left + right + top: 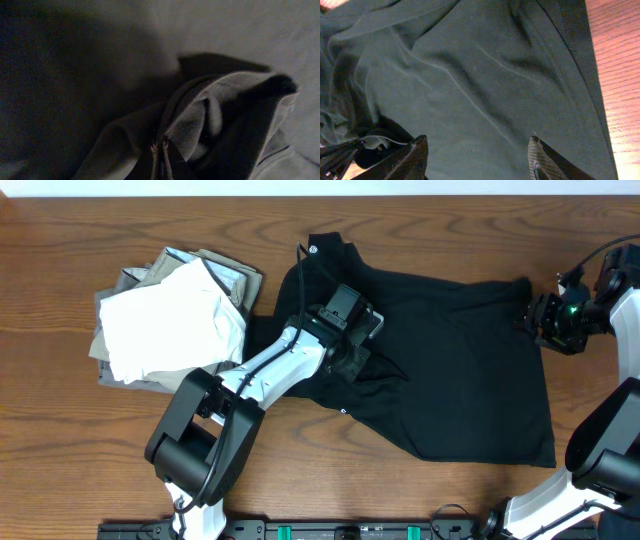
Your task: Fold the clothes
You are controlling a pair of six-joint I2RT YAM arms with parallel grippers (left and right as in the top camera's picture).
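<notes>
The left gripper (161,151) was pinched shut on a raised fold of the black T-shirt (460,380), left of its middle. From there the shirt stretched rightward across the table (70,450) to the right gripper (477,160), whose fingers stood apart above its stitched edge.

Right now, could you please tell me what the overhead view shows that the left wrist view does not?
Only overhead: the wooden table, the pile of white and grey garments, and the right gripper at the black T-shirt's right edge. Only left wrist: a close look at the bunched fold pinched in the left gripper. Both: the black T-shirt's dark fabric.
</notes>
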